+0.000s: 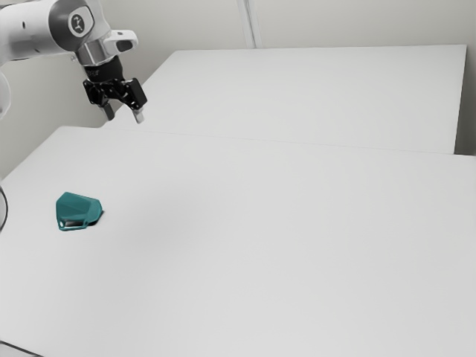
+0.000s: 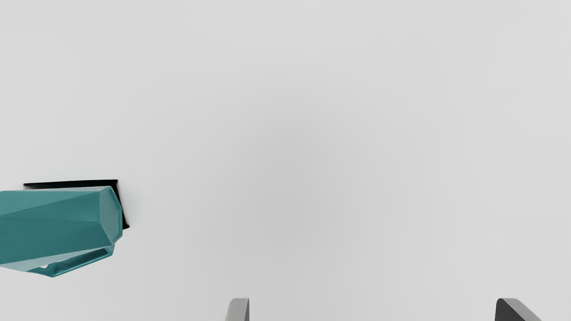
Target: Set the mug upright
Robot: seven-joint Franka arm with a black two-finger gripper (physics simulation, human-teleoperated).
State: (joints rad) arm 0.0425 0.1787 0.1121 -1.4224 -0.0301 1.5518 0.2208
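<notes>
My black two-finger hand (image 1: 124,117) hangs spread wide — the teal, faceted mug (image 1: 77,207) lies sideways on the white counter (image 1: 260,238), lower and beyond one finger.

Smooth mug (image 2: 53,227), matt table (image 1: 260,245)

Arm (image 1: 33,31) on the exterior view's left is mostly smooth, rounded white plastic-looking stuff, with a dark-and-white round logo (image 1: 77,23) on it. Wrist (image 1: 92,52) goes grey, then it's a chunky black gripper (image 1: 124,117) with tiny pale specks and blocky fingertips (image 2: 238,310), light grey with darker sides.
</notes>
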